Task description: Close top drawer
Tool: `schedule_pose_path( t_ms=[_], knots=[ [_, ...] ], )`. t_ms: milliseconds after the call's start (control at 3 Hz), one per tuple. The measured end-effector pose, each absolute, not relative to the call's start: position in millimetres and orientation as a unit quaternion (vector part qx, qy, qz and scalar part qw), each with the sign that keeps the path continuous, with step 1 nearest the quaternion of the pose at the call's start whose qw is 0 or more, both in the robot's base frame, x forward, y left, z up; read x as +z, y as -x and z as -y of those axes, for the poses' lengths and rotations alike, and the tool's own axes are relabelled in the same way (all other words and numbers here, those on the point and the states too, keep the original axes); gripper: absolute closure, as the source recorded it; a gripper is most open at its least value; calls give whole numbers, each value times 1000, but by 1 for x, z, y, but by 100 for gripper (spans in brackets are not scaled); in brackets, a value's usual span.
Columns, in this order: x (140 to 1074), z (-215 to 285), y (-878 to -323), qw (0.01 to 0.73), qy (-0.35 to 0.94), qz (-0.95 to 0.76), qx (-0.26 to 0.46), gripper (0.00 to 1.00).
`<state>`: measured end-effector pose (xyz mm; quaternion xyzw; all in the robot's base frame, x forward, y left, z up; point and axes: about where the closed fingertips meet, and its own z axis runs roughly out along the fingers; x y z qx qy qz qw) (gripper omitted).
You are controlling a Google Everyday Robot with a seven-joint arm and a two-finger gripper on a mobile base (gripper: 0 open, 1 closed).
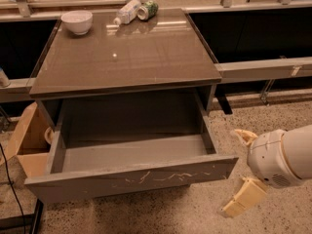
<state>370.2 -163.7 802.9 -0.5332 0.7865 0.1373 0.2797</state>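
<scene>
Standing pulled out under the counter [126,57], top drawer [131,180] showing its scratched front, gripper [235,172] hovering just beside its right corner, fingers [248,196] spread wide, apparently touching nothing.

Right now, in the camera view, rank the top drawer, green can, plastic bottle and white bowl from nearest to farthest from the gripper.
1. Top drawer: pulled out, right end beside the open gripper, lower right.
2. Green can: back of the cabinet top.
3. Plastic bottle: just left of the can.
4. White bowl: back left corner.
</scene>
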Motion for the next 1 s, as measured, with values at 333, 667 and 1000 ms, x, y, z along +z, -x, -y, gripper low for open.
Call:
schedule_pose_path(
  t_ms=[333, 667, 1000],
  knots=[
    [790, 160, -363, 287, 533, -783, 141, 0],
    [766, 158, -352, 302, 521, -784, 152, 18],
    [734, 155, -345, 318, 505, -785, 163, 49]
  ],
)
